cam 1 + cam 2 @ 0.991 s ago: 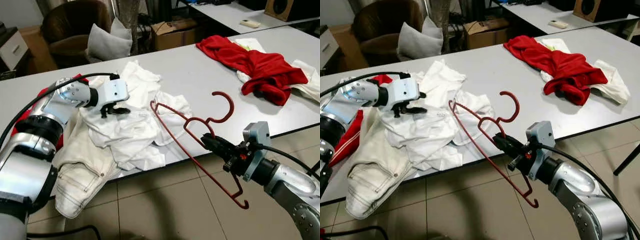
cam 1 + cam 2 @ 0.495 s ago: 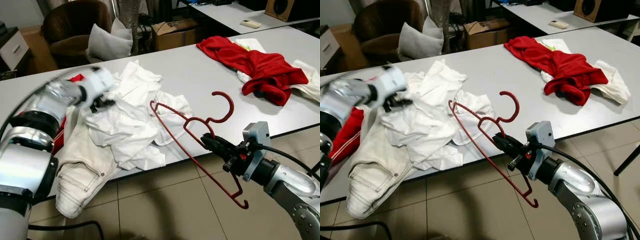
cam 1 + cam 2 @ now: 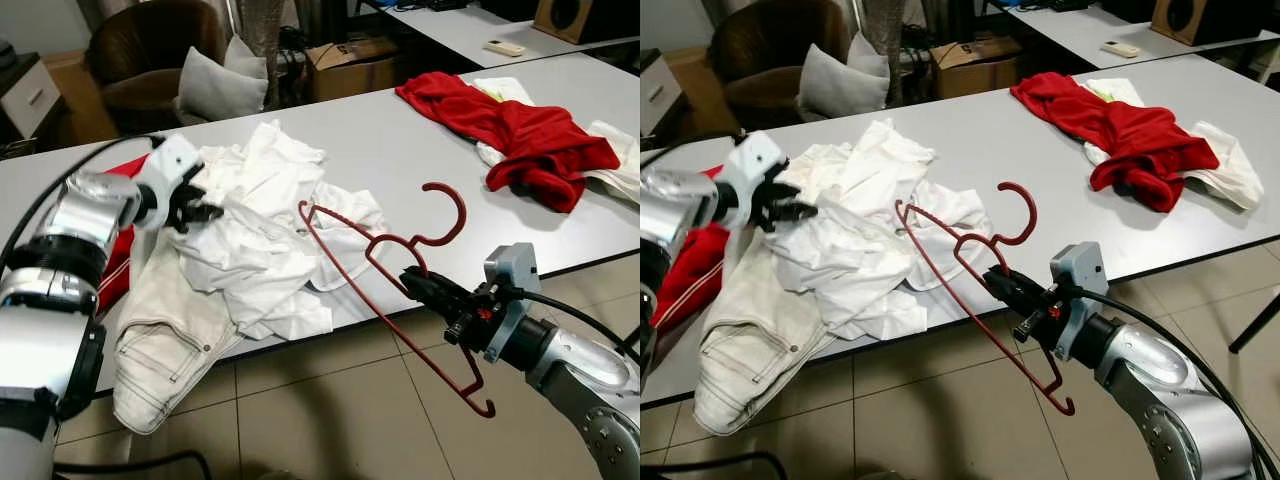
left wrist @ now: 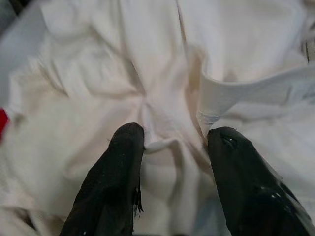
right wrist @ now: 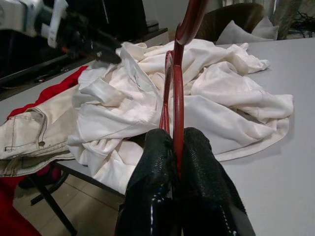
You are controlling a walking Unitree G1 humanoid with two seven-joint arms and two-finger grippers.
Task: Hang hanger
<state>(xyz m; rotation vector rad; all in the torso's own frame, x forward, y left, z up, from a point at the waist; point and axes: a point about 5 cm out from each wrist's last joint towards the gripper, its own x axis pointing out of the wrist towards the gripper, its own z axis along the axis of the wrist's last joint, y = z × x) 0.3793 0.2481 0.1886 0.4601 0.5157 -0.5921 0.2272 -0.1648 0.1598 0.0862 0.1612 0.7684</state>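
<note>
**Red hanger held off the table edge, left claw over the white clothes**

The right claw [image 3: 418, 284] is clamped on the thin red wire hanger [image 3: 385, 268], its two black fingers [image 5: 156, 167] pressed together on the wire just below the hook. The hanger is tilted: its curved hook rises above the front edge of the grey table [image 3: 400, 150], one end reaches in over the table beside the clothes, and the other end hangs down past the edge over the tiled floor [image 3: 330, 400].

The left claw [image 3: 198, 212] hovers at the left side of a crumpled pile of white shirts [image 3: 265, 235]. Its fingers [image 4: 120, 172] stand apart, with a fold of white cloth between them; whether they touch the cloth cannot be told.

A pair of cream jeans [image 3: 165, 340] droops over the front edge beside the pile, and a red cloth [image 3: 690, 275] lies under the left arm. Well apart, at the far right of the table, a red garment [image 3: 510, 125] lies on more white cloth.

An open brown cardboard box [image 3: 345, 62] stands on the floor behind the table; its contents cannot be made out.
</note>
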